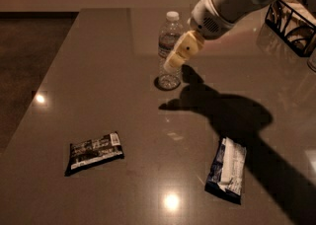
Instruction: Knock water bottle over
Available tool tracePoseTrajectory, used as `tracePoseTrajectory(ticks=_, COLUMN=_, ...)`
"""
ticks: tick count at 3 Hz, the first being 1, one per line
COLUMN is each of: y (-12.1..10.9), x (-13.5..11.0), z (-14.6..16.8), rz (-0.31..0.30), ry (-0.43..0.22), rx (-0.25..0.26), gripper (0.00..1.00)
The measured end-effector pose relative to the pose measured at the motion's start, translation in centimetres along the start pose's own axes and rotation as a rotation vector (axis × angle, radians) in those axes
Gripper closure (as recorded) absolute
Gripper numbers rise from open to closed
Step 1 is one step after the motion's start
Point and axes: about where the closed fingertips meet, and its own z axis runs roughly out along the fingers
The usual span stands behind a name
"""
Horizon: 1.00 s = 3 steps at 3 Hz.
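Note:
The water bottle (169, 41), clear ribbed plastic with a white cap and a label band, stands upright near the middle back of the table (98, 71). My gripper (174, 63) comes in from the upper right on a white arm. Its cream-coloured tip overlaps the bottle's right side at mid-height and seems to touch it. The lower part of the bottle is partly hidden behind the gripper.
A dark snack packet (94, 152) lies at the front left. A blue and white packet (227, 169) lies at the front right. A black wire basket (291, 24) stands at the back right edge. The table's left edge runs diagonally.

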Motion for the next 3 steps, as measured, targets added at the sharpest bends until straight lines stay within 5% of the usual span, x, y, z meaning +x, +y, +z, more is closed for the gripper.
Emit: tracePoseTrajectory(ticks=3, y=1.7, x=-3.4, z=0.6, rz=0.048, ry=-0.158, rx=-0.064, gripper=0.64)
